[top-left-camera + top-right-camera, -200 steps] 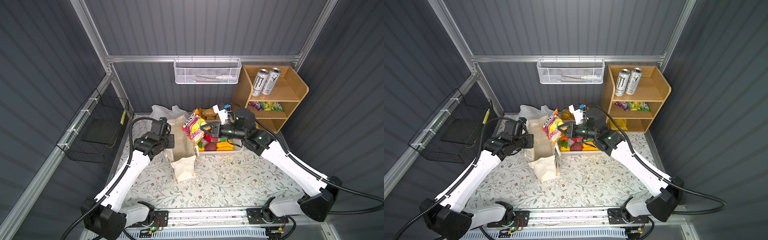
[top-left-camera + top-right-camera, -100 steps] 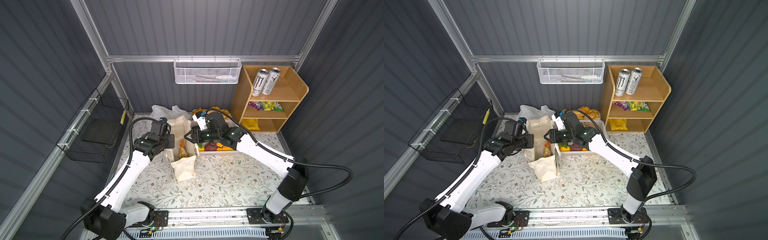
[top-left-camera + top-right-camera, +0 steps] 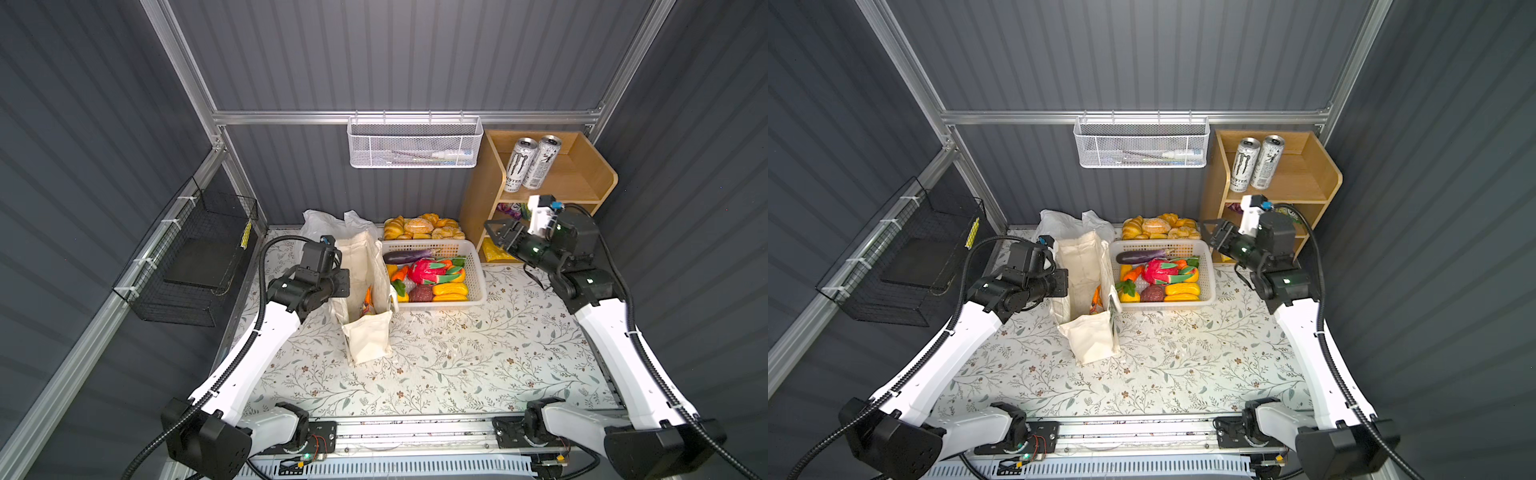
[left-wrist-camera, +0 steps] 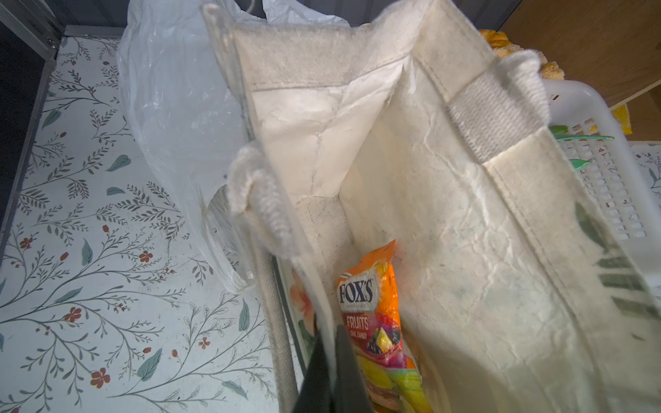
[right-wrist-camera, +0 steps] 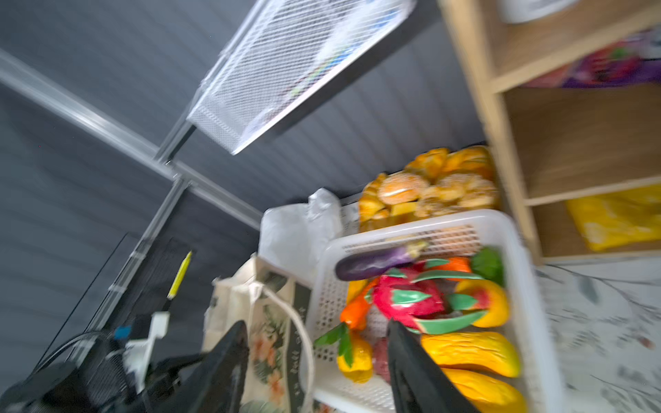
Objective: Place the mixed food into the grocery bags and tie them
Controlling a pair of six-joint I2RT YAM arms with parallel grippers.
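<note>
**Status: one item loaded.**

1. Change. One second ago the right gripper (image 3: 496, 235) held a multicoloured packet above the tote (image 3: 359, 257). Half a second ago it was at the tote's mouth. The packet (image 4: 375, 314) now lies inside the tote, leaning against a side wall.
2. Right gripper. It has pulled back towards the shelf (image 3: 582, 183) and hangs past the shelf-side end of the basket (image 3: 440, 304). Its jaws stand wide, with nothing between them.
3. Left gripper (image 4: 331, 375). Position unchanged. Its jaws are pinched tight on the tote's rim on the left arm's side, keeping the mouth open.
4. Remaining work. Toy produce, including the eggplant (image 3: 405, 256), still fills the basket, and packets remain on the shelf. The plastic bag (image 3: 320, 222) lies slack on the desk (image 3: 457, 361) behind the tote; its contents cannot be seen. Neither bag is tied.
5. Assessment. The drop looks complete, so the right gripper is free for the next pick. The rim pinch should probably be kept until loading ends.
</note>
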